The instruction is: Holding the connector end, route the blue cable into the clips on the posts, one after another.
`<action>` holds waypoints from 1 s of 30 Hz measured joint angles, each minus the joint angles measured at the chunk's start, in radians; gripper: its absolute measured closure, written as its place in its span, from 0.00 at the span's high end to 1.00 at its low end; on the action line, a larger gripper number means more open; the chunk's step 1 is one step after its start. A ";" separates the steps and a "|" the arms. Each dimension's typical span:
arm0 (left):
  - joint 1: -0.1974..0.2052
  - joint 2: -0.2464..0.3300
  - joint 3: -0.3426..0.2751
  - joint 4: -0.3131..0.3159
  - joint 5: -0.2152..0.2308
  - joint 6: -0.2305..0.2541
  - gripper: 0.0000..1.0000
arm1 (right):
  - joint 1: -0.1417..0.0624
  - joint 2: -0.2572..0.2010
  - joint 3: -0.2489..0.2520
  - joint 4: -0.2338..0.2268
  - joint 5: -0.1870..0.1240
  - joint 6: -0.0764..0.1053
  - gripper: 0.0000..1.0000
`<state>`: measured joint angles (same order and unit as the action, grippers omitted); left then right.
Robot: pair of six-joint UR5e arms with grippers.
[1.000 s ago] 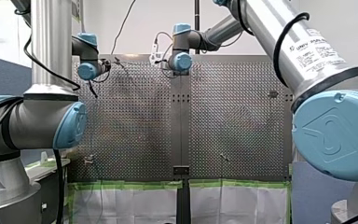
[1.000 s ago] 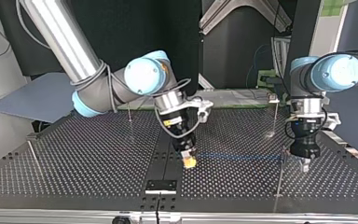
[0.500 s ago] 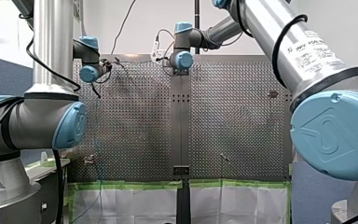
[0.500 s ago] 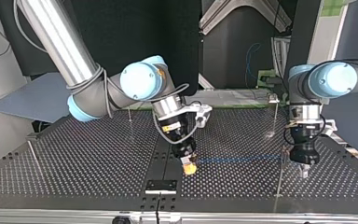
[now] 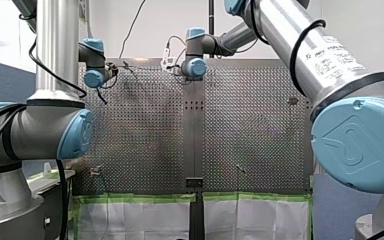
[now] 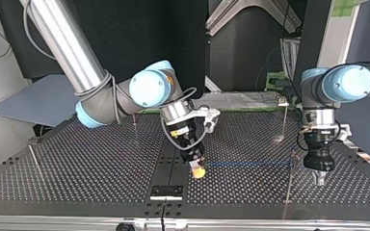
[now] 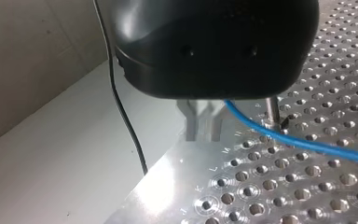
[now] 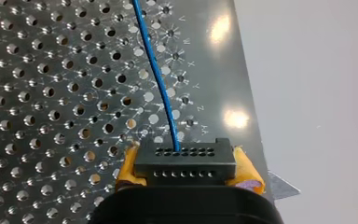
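My right gripper [image 8: 184, 175] is shut on the black connector [image 8: 184, 161], with yellow pads at both of its sides. In the top view that gripper [image 6: 198, 171] hangs low over the table's middle. The blue cable [image 6: 250, 164] runs taut from the connector toward a thin post [image 6: 290, 180] at the view's right. The cable [image 8: 156, 74] leads straight ahead from the connector over the perforated plate. My left gripper [image 6: 319, 178] hangs just beyond that post. In the left wrist view the cable [image 7: 307, 144] passes beside my left gripper [image 7: 204, 135] and in front of the post [image 7: 272, 109].
Other thin posts stand at the far right [image 6: 285, 113], the far middle [image 6: 134, 120] and the left edge [image 6: 33, 161] in the top view. A black bracket [image 6: 166, 191] sits at the near edge. The plate's edge lies close by my left gripper.
My left gripper has drifted toward the top view's near edge and right, past the post. My right gripper with the connector shifted slightly. The cable stays taut.
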<state>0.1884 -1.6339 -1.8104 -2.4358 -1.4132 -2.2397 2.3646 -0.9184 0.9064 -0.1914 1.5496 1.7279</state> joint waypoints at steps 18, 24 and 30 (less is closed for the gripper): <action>-0.001 0.001 0.000 -0.025 -0.012 -0.064 1.00 | 0.002 0.002 0.000 0.033 0.000 0.002 0.00; -0.006 0.007 0.000 -0.080 -0.012 -0.026 1.00 | 0.003 0.002 0.000 0.039 0.000 0.003 0.00; -0.012 0.030 0.000 -0.137 -0.057 0.030 1.00 | 0.002 0.002 0.000 0.040 0.001 0.003 0.00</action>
<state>0.1762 -1.6036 -1.8107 -2.5732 -1.4705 -2.2096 2.3669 -0.9165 0.9063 -0.1516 1.5503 1.7306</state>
